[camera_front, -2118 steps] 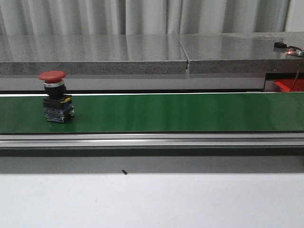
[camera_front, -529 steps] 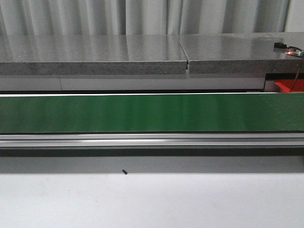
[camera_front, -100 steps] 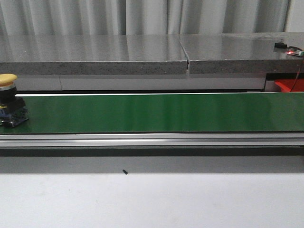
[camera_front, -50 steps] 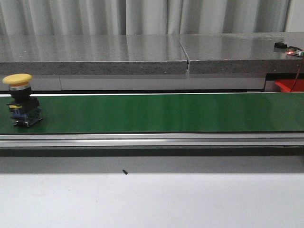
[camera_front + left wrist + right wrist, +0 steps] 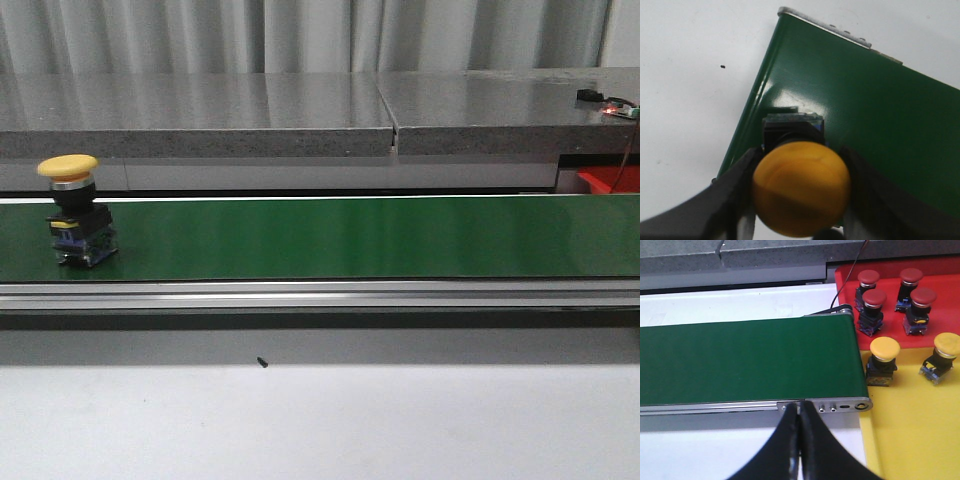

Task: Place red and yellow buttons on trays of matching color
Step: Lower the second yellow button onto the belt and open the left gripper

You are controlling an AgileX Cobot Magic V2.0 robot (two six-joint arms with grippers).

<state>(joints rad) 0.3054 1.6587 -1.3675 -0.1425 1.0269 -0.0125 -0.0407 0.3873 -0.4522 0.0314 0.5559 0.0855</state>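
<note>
Yellow mushroom-head push button [image 5: 72, 210] stands upright at the left end of the green conveyor belt [image 5: 350, 237], directly below the left gripper [image 5: 800, 192], whose spread fingers flank its cap without clearly touching. The right gripper [image 5: 799, 432], pinched together and empty, waits at the belt's far end beside the yellow tray [image 5: 910, 430].

Both arms end in smooth, tapered black fingers [image 5: 812, 440].
</note>
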